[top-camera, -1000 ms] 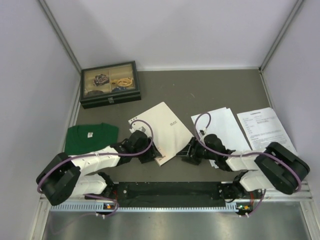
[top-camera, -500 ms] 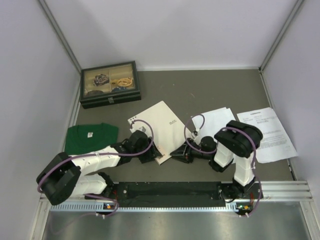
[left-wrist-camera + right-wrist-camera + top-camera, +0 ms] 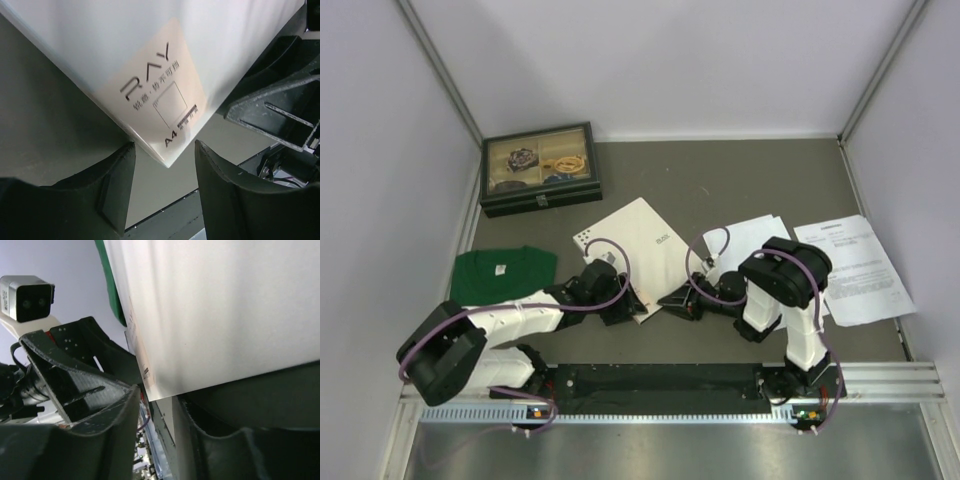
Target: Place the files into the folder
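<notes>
The folder (image 3: 638, 248) lies closed on the table, white cover up. Its near corner, with an orange "RAY A4" label, fills the left wrist view (image 3: 160, 95). My left gripper (image 3: 632, 306) is open, with that corner between its fingertips (image 3: 117, 185). My right gripper (image 3: 672, 303) is closing at the same corner from the right. In the right wrist view the cover's (image 3: 215, 315) edge sits between its fingers (image 3: 112, 435). The files lie to the right: blank sheets (image 3: 760, 242) and a printed sheet (image 3: 855, 262), partly under the right arm.
A green cloth (image 3: 500, 275) lies left of the folder and shows in the right wrist view (image 3: 112, 290). A black glass-lidded box (image 3: 540, 168) stands at the back left. A black rail (image 3: 650, 378) runs along the near edge between the arm bases.
My right arm has folded up and its gripper has moved left, from beside the sheets to the folder's near corner. The left gripper has shifted slightly. The folder has moved slightly toward the back.
</notes>
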Controlling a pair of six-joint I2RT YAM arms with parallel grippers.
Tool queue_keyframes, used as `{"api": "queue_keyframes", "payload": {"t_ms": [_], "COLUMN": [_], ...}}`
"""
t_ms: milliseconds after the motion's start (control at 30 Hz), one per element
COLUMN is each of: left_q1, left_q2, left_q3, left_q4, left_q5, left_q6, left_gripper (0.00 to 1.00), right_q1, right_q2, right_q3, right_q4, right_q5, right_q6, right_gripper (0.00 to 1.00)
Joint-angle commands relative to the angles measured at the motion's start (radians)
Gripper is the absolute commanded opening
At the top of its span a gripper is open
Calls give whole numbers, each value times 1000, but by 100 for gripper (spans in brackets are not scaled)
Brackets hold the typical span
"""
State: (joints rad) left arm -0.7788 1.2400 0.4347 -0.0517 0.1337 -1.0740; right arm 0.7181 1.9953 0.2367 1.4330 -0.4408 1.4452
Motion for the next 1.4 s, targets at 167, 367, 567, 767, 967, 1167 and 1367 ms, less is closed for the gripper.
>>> {"api": "queue_keyframes", "payload": {"t_ms": [167,367,567,767,967,1167,1367], "left_q1": [-4,-4,-2,76,245,263,260], "left_q2": [-2,-88,-157,-91,162,280,446], "left_q3": [9,74,240,499,852,1018,1256], "left_q4": [-51,-216,-367,-470,-709,-668,-873], "left_q5": [-40,-155,-247,-199,-138,-172,-310], "left_q6": [37,91,135,172,135,28,-1], "left_gripper": [58,61,67,80,79,84,88], "right_q1": [3,7,69,173,214,285,302], "right_q2": [-16,-142,-344,-495,-527,-555,-569], "right_q3": [32,47,104,210,246,283,300], "right_q4": [89,-61,-417,-787,-878,-965,-997], "right_q5": [110,96,183,367,438,559,597], "right_q6": [-52,-184,-451,-710,-821,-902,-939], "right_gripper": [0,0,0,0,0,0,0]}}
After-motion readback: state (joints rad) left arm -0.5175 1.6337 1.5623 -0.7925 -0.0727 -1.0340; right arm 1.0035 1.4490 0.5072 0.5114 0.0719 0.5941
